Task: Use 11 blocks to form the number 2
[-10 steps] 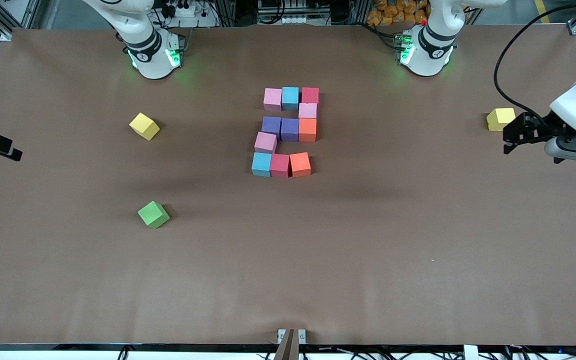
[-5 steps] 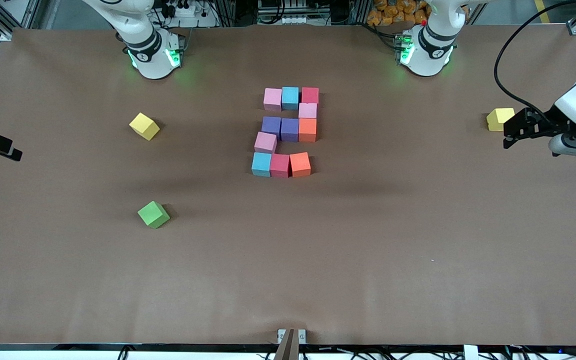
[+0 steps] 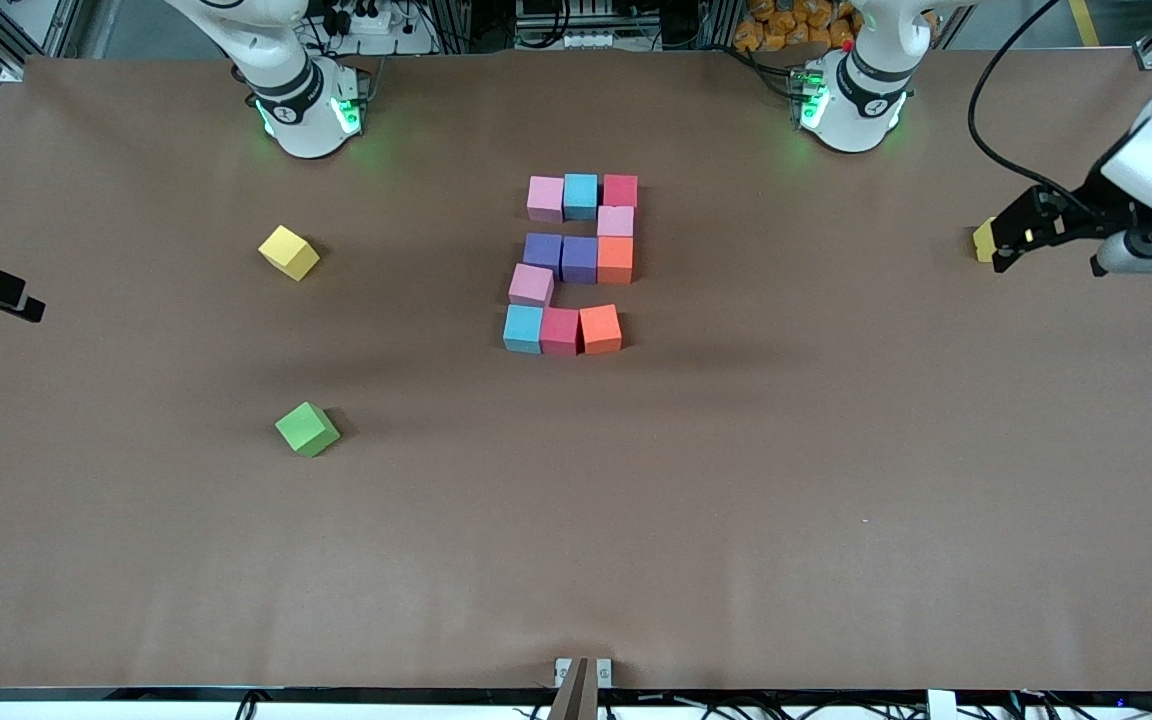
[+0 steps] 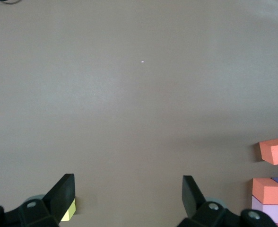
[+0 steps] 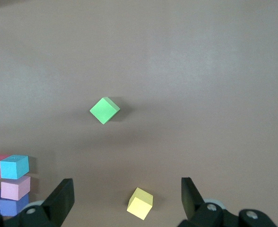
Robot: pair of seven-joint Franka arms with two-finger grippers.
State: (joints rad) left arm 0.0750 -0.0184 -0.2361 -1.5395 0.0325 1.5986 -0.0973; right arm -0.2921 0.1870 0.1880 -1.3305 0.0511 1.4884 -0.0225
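Observation:
The number 2 (image 3: 576, 262) lies mid-table, built of several cubes: pink, blue and crimson in the row nearest the robots, a pink cube (image 3: 615, 221), two purple and an orange, a tilted pink cube (image 3: 531, 284), then blue, crimson and orange (image 3: 600, 329). My left gripper (image 3: 1001, 243) is open and empty, up in the air at the left arm's end of the table; its view (image 4: 128, 189) shows the digit's orange cube (image 4: 275, 151). My right gripper (image 3: 6, 298) is open and empty, high at the right arm's end; it also shows in its own view (image 5: 125, 196).
A yellow cube (image 3: 982, 240) lies at the left arm's end, mostly covered by the left gripper, and peeks past a finger (image 4: 68, 210). A second yellow cube (image 3: 288, 252) (image 5: 140, 203) and a green cube (image 3: 307, 429) (image 5: 104, 110) lie toward the right arm's end.
The left gripper has swung toward the robots' side of the table and now covers most of the yellow cube. The right arm and all cubes have not moved.

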